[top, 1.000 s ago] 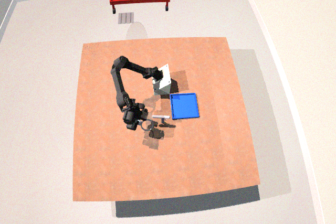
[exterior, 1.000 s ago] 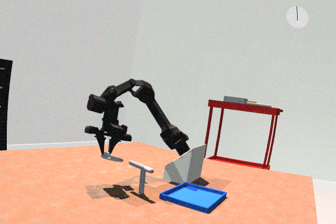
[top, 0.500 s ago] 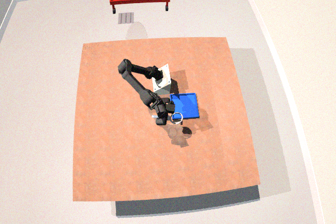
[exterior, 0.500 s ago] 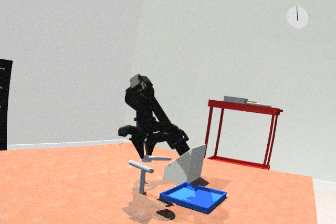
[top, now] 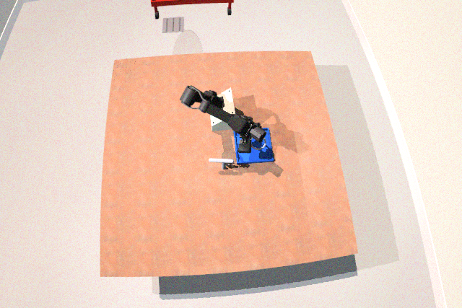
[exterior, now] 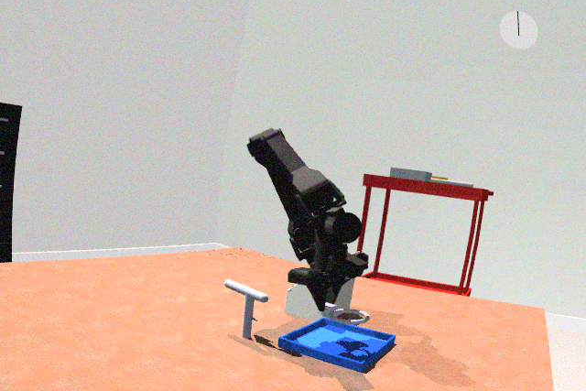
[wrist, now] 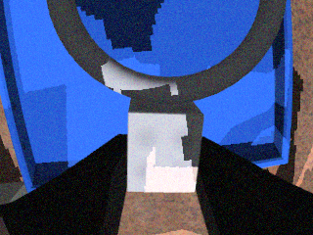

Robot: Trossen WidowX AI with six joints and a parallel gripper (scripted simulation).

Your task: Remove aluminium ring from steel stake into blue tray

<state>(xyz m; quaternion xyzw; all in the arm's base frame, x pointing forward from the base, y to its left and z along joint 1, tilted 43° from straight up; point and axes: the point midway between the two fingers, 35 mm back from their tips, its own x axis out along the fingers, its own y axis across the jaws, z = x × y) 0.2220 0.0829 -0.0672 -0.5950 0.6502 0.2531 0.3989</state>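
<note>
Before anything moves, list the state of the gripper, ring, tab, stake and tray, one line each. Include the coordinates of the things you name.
gripper (exterior: 326,307) (wrist: 160,145): closed on the tab, above the tray
ring (top: 264,145) (exterior: 365,319) (wrist: 64,36): off the stake, held in the air over the tray, not yet released
tab (exterior: 330,307) (wrist: 156,147): clamped between the fingers
steel stake (top: 220,160) (exterior: 247,315): upright, cross-bar on top, beside the tray
blue tray (top: 255,161) (exterior: 321,357) (wrist: 288,98): flat on the table, nothing lying in it

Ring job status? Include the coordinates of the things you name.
Done: aluminium ring (top: 264,145) (exterior: 365,314) (wrist: 64,34) clear of the steel stake (top: 220,160) (exterior: 247,315).
In hand: its welded tab, clamped in the tool (exterior: 326,307) (wrist: 160,145), ring above the blue tray (top: 255,161) (exterior: 321,358) (wrist: 289,98).
Left: lay flat, release, withdraw.
</note>
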